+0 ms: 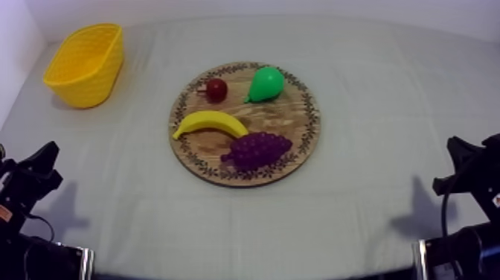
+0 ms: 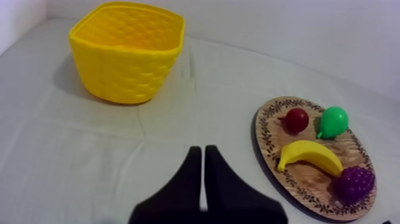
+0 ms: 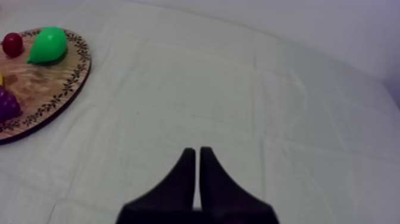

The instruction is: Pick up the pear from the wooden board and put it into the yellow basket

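Four fruits (image 1: 212, 121), pear (image 1: 265, 84) included, lie on the board (image 1: 299, 123); basket (image 1: 85, 74) apart.

- The pear (image 1: 265, 84) is bright green and glossy. It lies on its side on the upper part of the board, a little above the frame's centre, with its narrow end pointing to the lower left.
- The wooden board (image 1: 292, 119) is round with a dark leafy pattern along its rim. It lies flat on the cloth (image 1: 372, 208) in the middle of the frame.
- The yellow basket (image 1: 89, 82) has woven-look walls. It stands upright in the upper left of the frame, mouth up, well apart from the board.
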`<state>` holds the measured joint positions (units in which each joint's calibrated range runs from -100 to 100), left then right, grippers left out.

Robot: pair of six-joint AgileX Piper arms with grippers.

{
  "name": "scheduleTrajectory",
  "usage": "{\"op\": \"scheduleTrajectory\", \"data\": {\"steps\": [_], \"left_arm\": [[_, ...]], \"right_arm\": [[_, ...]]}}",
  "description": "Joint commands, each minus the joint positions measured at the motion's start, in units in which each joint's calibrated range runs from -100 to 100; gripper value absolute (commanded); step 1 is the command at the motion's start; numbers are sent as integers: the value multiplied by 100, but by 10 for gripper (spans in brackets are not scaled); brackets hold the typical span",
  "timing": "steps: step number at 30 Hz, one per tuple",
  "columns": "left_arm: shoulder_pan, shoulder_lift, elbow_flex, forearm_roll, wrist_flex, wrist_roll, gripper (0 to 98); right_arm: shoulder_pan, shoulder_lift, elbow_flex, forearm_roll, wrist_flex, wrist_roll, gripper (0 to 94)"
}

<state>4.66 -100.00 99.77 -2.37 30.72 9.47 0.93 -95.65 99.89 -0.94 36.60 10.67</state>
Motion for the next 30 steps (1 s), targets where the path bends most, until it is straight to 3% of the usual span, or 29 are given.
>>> {"op": "scheduleTrajectory", "data": {"steps": [1, 16, 22, 26, 30], "left_arm": [[1, 0, 0, 0, 0, 3, 0], [8, 0, 0, 0, 0, 4, 0], [278, 0, 0, 45, 13, -40, 2], [667, 70, 0, 277, -92, -186, 1], [994, 590, -27, 793, -397, -441, 0]], "right_arm": [[-1, -2, 0, -1, 1, 1, 4], [-1, -2, 0, -1, 1, 6, 4], [-1, -2, 0, -1, 1, 3, 4], [-1, -2, 0, -1, 1, 4, 4], [-1, -2, 0, -1, 1, 1, 4]]}}
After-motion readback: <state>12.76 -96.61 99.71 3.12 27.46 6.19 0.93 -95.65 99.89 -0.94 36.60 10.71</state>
